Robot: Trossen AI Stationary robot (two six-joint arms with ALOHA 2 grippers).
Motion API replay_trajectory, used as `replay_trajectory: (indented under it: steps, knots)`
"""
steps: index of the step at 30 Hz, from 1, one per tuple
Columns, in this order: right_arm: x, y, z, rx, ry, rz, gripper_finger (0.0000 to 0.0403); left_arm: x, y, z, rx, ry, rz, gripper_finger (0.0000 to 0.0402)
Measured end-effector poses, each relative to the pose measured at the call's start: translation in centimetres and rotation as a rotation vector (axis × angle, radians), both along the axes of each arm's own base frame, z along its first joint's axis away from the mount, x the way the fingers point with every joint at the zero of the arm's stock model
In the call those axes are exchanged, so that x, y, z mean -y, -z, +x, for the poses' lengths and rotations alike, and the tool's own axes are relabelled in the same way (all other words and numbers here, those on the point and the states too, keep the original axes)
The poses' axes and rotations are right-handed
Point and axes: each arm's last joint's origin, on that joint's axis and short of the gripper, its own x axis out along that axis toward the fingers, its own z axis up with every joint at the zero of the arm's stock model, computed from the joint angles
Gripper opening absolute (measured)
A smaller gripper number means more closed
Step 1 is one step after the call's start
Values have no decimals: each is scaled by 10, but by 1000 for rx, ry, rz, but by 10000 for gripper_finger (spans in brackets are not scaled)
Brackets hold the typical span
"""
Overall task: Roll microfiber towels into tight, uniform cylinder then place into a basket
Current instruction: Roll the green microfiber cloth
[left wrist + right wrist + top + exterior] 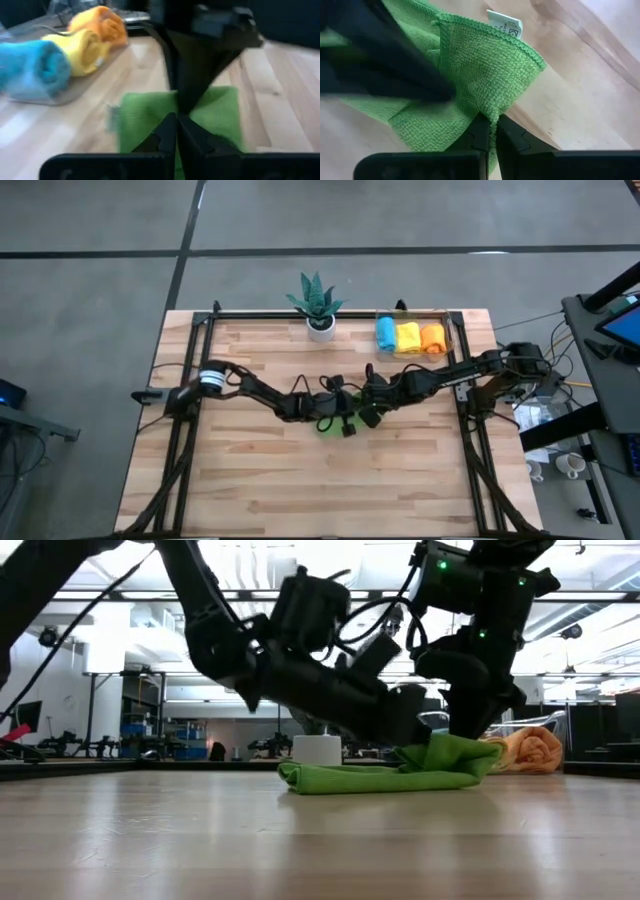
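Green microfiber towel (385,772), small soft square cloth, lies mid-table on the light wooden slatted tabletop (300,480), folded flat to the left with its right end lifted and bunched. Left gripper (176,117) has its fingers closed, over the towel's middle, green cloth spreading to both sides of the tips. Right gripper (492,122) also has fingers closed, clamped on a fold of the same towel; the stitched hem and a white care label (505,23) show just beyond it. Both grippers meet at the towel in table centre, left arm reaching in from the left, right arm from the right.

Clear plastic rectangular basket (450,330) sits at the far right corner of the table, well apart from the green towel. Inside, side by side: light blue rolled towel (386,334), yellow rolled towel (408,336), orange rolled towel (431,338). Cannot tell how much room is left inside.

Green spiky potted plant in white pot (319,306) stands at the far edge, just left of the basket. Black metal frame (300,314) runs along the far edge and down both sides. Near half of the table is open wood, also the strip between towel and basket.
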Motion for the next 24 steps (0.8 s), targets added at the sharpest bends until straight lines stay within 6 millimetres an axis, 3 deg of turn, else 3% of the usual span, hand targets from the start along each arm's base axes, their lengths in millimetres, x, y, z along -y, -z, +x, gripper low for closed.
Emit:
replay_trajectory:
  steps: [8,24]
  knots:
    - [0,0,1,8,-4,0,9,2,9,13,0,22,-5,0]
    - [0,0,1,10,0,1,9,19,19,8,-83,193,-11,0]
